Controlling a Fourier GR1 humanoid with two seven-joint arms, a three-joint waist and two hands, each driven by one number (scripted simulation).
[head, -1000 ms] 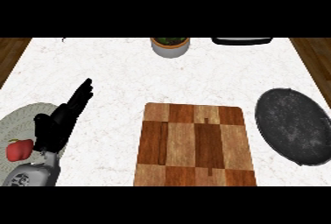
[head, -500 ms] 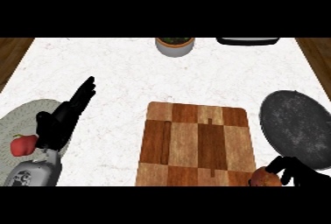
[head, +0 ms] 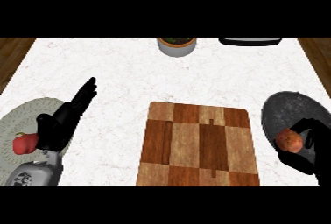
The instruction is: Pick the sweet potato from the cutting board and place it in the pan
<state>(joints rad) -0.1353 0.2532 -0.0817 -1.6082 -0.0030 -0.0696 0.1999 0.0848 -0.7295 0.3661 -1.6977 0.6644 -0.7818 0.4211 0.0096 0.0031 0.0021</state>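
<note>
Far left of the cutting board (head: pixel 197 144), a grey plate (head: pixel 19 122) carries a small red item (head: pixel 24 143). It plays no part in the task. The left hand (head: pixel 65 118) rests over that plate's near edge with fingers straight and pressed together, pointing away - likely parked clear of the work. Beyond the board's far edge stand a grey pot (head: pixel 176 45) and a dark object (head: pixel 251 40). Right of the board lies the pan (head: pixel 287 109). The right hand (head: pixel 313 144) is curled round the sweet potato (head: pixel 289 141), which is held off the board over the pan - probably to be released inside.
</note>
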